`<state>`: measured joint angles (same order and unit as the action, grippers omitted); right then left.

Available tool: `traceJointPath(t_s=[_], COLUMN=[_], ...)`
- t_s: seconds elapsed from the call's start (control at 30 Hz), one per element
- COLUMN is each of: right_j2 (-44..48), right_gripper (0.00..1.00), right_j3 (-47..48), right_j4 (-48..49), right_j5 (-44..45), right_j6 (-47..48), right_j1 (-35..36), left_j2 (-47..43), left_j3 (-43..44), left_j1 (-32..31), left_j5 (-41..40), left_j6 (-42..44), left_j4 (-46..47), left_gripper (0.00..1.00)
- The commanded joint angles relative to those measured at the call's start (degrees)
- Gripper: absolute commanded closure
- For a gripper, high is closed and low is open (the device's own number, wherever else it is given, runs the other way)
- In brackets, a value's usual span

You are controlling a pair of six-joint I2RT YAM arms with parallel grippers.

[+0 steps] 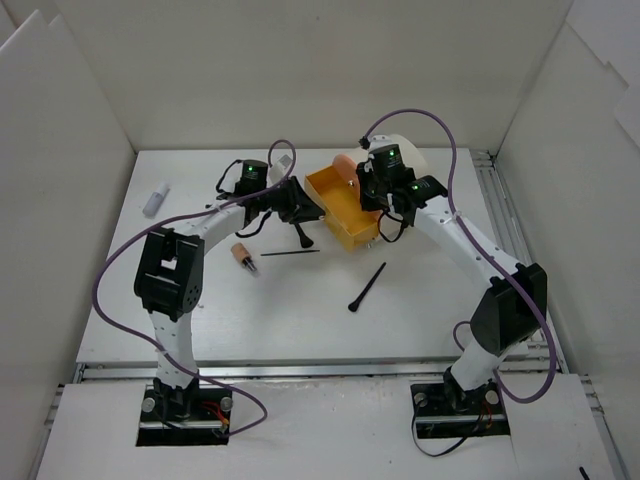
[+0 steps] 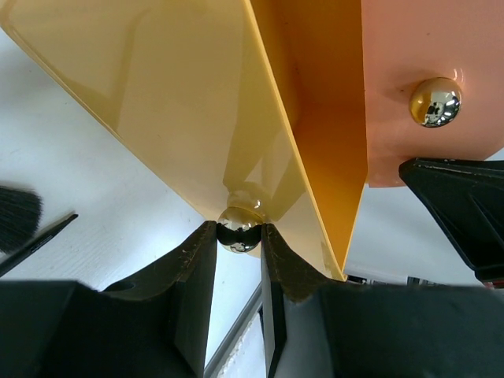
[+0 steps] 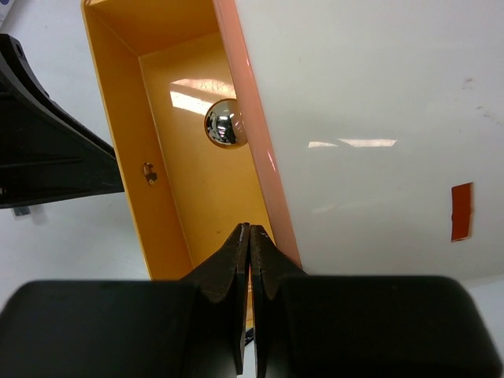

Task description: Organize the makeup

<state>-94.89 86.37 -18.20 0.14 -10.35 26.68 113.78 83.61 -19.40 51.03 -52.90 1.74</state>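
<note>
My left gripper (image 1: pixel 303 204) (image 2: pixel 239 230) is shut on the shiny round knob (image 2: pixel 239 228) of the pulled-out orange drawer (image 1: pixel 345 208), whose front panel (image 2: pixel 157 102) fills the left wrist view. My right gripper (image 1: pixel 385 203) (image 3: pixel 249 230) is shut and empty, its tips over the open drawer's inside (image 3: pixel 193 189), beside the cylinder's wall. On the table lie a stubby tan brush (image 1: pixel 243 258), a thin black brush (image 1: pixel 290 252), another black brush (image 1: pixel 367 287) and a white tube (image 1: pixel 155 200) at the far left.
The big cream cylinder (image 1: pixel 408 158) (image 3: pixel 378 118) stands behind the right gripper. A pink drawer with its own knob (image 2: pixel 435 101) (image 3: pixel 223 124) sits above the orange one. A short black brush (image 1: pixel 300 237) lies under the left gripper. White walls enclose the table.
</note>
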Motion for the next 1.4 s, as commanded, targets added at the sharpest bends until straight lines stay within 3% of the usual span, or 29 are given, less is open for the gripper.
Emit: traceJointPath(t_s=[0.0, 0.37, 0.57, 0.87, 0.9, 0.93, 1.03, 1.17, 1.37], right_j2=[-0.5, -0.5, 0.3, 1.7, 1.8, 1.8, 2.3, 4.3, 9.2], right_gripper=[1.00, 1.00, 1.00, 0.98, 0.98, 0.98, 0.97, 0.95, 0.92], right_j3=[2.6, 2.4, 2.0, 2.5, 2.5, 2.6, 2.8, 4.1, 6.1], right_j4=[2.1, 2.3, 2.3, 2.4, 2.5, 2.4, 2.4, 2.4, 2.3], right_j5=[7.2, 7.2, 6.7, 5.4, 5.4, 5.4, 4.7, 3.3, 2.5], right_j6=[0.2, 0.0, 0.1, 0.9, 1.0, 1.0, 1.1, 1.3, 1.9], right_j1=[-1.7, -1.6, -1.6, -1.6, -1.6, -1.8, -1.6, -1.5, -0.2], left_j2=[-4.8, -5.3, -6.5, -9.3, -9.2, -9.1, -9.4, -12.3, -17.9], left_j3=[-0.4, -1.2, -0.8, -1.2, -1.0, -0.8, -0.7, -1.5, 0.2], left_j1=[1.4, 3.6, 3.6, 4.6, 4.6, 4.6, 4.6, 5.2, 5.9], left_j5=[0.2, 0.0, -1.1, -2.9, -3.0, -3.2, -2.9, -6.3, -21.5], left_j6=[2.6, 5.1, 7.6, 9.7, 10.1, 10.1, 10.0, 10.5, 15.0], left_j4=[-3.4, -7.3, -10.5, -13.3, -13.6, -14.0, -14.0, -16.3, -26.9], left_gripper=[1.00, 1.00, 0.93, 0.48, 0.25, 0.16, 0.04, 0.01, 0.01])
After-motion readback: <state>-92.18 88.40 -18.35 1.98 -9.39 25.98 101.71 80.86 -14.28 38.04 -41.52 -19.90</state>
